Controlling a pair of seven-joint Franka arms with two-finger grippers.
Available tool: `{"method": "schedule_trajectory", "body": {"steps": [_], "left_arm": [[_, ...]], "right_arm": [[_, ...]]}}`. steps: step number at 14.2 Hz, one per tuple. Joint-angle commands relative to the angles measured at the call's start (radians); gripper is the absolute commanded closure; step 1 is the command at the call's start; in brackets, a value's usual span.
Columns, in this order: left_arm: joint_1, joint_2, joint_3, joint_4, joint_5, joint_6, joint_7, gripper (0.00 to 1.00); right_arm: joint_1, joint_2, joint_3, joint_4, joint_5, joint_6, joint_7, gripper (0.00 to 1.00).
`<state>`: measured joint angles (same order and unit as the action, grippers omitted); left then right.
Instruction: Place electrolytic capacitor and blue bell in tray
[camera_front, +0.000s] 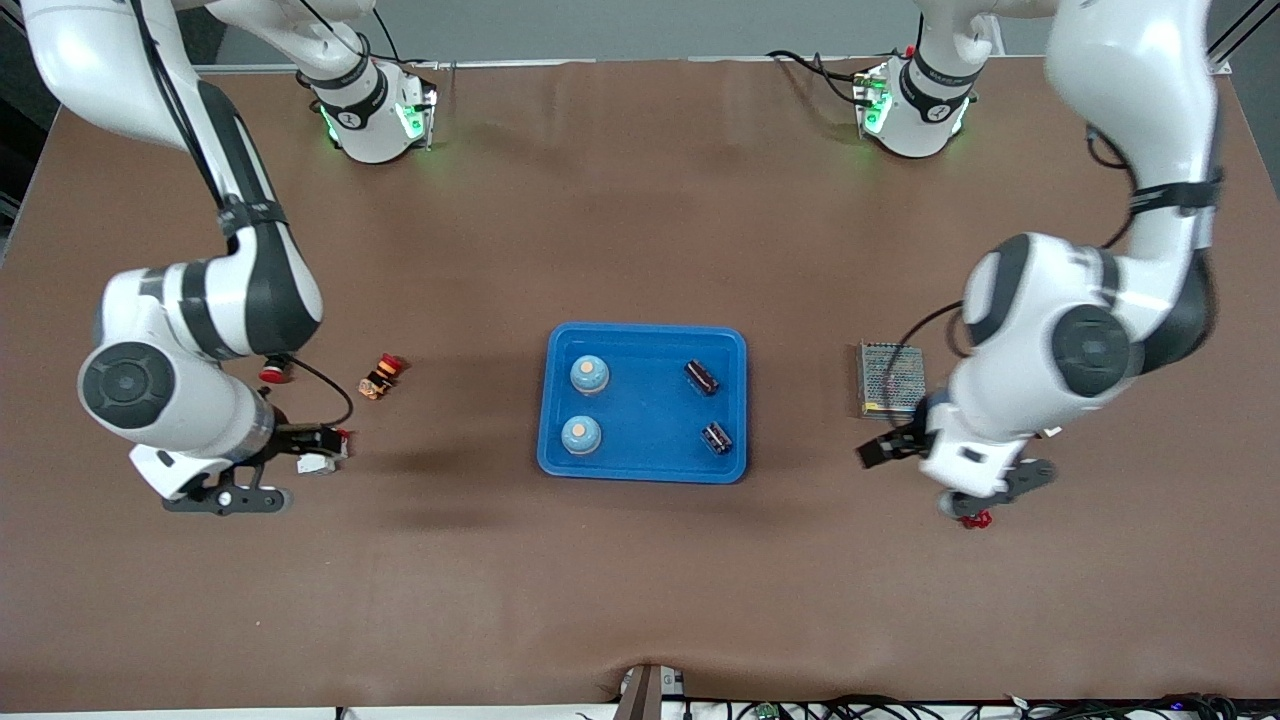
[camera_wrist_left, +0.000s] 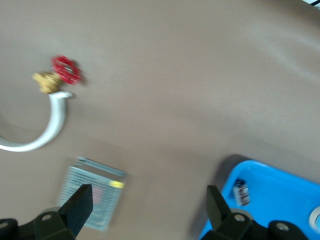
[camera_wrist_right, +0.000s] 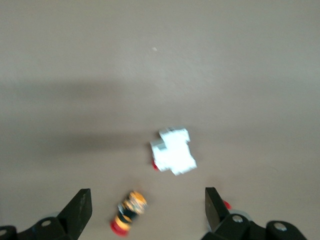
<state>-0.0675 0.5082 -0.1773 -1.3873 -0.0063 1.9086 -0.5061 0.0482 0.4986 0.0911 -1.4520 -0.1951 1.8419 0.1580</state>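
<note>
The bright-blue tray (camera_front: 645, 340) lies mid-table. Two blue bells (camera_front: 589, 374) (camera_front: 581, 435) stand in it toward the right arm's end. Two dark electrolytic capacitors (camera_front: 702, 377) (camera_front: 716, 437) lie in it toward the left arm's end. My left gripper (camera_front: 893, 446) hangs open and empty over the table between the tray and the silver box. The left wrist view shows its fingers wide apart (camera_wrist_left: 148, 195), a corner of the tray (camera_wrist_left: 280, 210) and one capacitor (camera_wrist_left: 241, 192). My right gripper (camera_front: 300, 445) hangs open and empty (camera_wrist_right: 147, 197) over bare table by a white part.
A silver mesh-covered box (camera_front: 890, 380) (camera_wrist_left: 92, 197) lies near the left gripper, with a red-handled brass valve (camera_front: 975, 518) (camera_wrist_left: 60, 75) nearer the camera. Toward the right arm's end lie a white part (camera_front: 318, 463) (camera_wrist_right: 173, 151), an orange-red button (camera_front: 380, 377) (camera_wrist_right: 129, 212) and a red button (camera_front: 272, 372).
</note>
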Motion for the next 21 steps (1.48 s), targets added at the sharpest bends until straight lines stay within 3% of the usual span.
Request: {"method": "schedule_trajectory", "body": {"steps": [1,3,7,11,17,21], "left_arm": [[0.121,-0.059,-0.01,-0.022,-0.046,-0.069,0.22,0.0],[0.204,-0.083,-0.01,-0.024,-0.044,-0.101,0.364,0.0],[0.31,-0.16,-0.007,-0.027,-0.038,-0.193,0.586,0.0],[0.31,-0.282,-0.004,-0.021,-0.032,-0.263,0.591,0.0],[0.318,-0.313,-0.014,-0.018,-0.054,-0.263,0.476,0.0],[0.316,-0.416,-0.025,-0.073,-0.057,-0.278,0.469,0.0]], "right_arm": [[-0.045,-0.061,0.0,-0.021,0.0,-0.061,-0.122,0.0],[-0.042,-0.109,-0.039,-0.021,0.002,-0.073,-0.133,0.0],[-0.041,-0.207,-0.05,-0.03,0.011,-0.121,-0.146,0.0],[-0.041,-0.291,-0.085,-0.033,0.109,-0.181,-0.169,0.0],[-0.047,-0.383,-0.105,-0.061,0.112,-0.199,-0.167,0.0],[-0.067,-0.413,-0.105,-0.062,0.155,-0.233,-0.166,0.0]]}}
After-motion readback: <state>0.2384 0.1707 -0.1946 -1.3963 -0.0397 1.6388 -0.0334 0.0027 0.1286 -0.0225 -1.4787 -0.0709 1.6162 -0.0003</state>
